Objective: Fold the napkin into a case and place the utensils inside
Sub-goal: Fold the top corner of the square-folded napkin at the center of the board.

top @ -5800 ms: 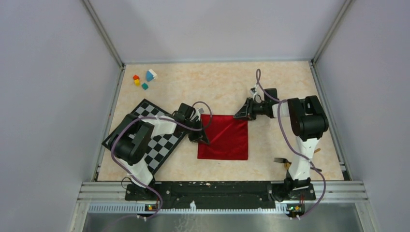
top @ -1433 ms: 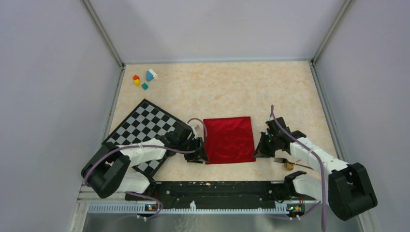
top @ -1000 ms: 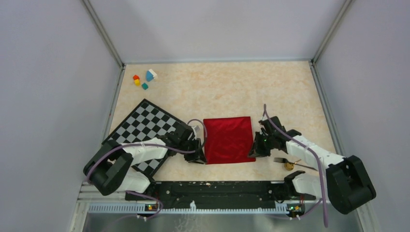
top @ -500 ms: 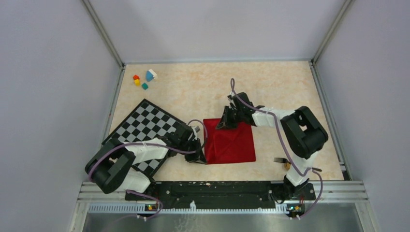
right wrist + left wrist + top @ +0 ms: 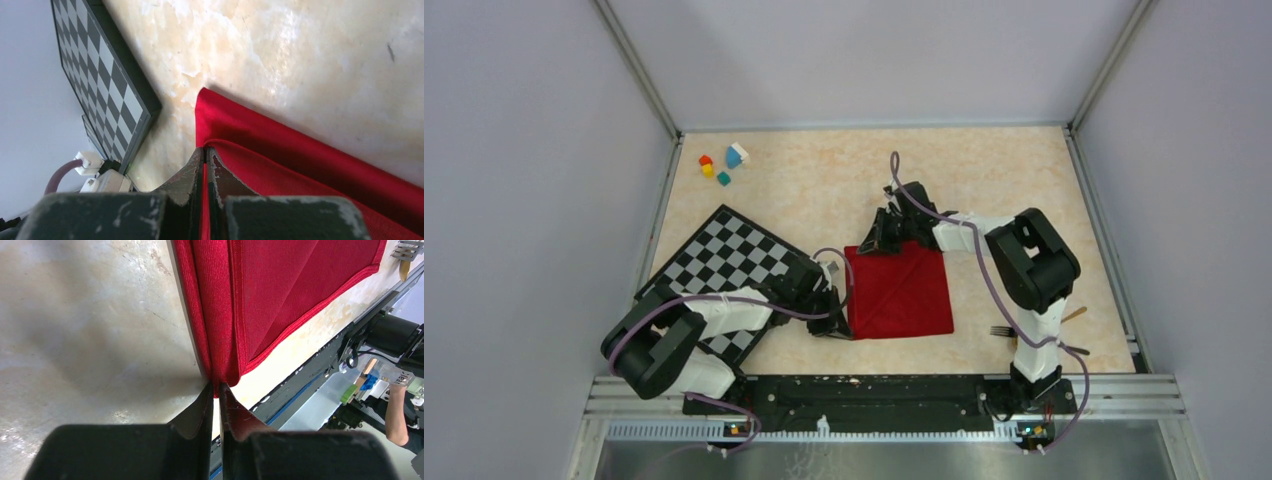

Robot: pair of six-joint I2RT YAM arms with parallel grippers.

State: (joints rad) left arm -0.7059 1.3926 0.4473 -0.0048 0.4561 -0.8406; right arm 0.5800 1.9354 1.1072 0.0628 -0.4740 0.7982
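The napkin (image 5: 902,295) lies partly folded on the worktop (image 5: 844,190), left end effector (image 5: 216,387) clamped on its near left corner, right end effector (image 5: 205,152) clamped on the upper layer at the far left corner; either thin pinch may slip, leaving the fold skewed.

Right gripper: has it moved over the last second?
Yes. The right gripper has swung away from the fork, across the napkin to its far-left corner, nearer the checkerboard mat.
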